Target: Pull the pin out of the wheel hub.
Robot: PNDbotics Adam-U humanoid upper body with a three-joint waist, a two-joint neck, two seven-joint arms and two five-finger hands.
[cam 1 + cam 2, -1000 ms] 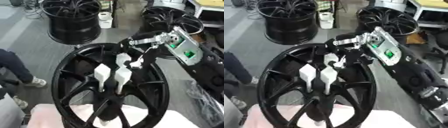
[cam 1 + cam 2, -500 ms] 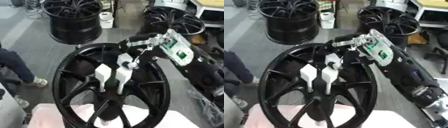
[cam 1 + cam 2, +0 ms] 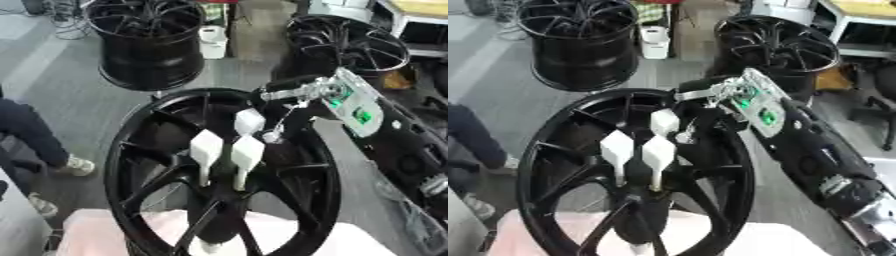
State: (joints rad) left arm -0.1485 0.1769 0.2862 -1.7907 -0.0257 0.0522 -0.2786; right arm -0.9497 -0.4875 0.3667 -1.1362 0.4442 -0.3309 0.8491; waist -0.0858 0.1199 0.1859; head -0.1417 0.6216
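So we're holding our open right hand beside the top white pin on the wheel hub, probably pulling straight out next.

Brightness: moderate indoor light, even over the grey floor, no strong pools.
Source: seems overhead; the white pins and the pink cloth are the brightest patches.
Shadows: soft and faint on the floor; the black wheel swallows detail between its spokes.
Glare: dull sheen along the wheel's rim at 9 o'clock; the white pins near the centre are close to washed out.
Blur: both views are soft overall; the right hand and its silver parts are smeared.
Focus: the far wheels at 11 o'clock are no sharper than the near one.
Edges: the pink cloth at 7 o'clock is hazy.
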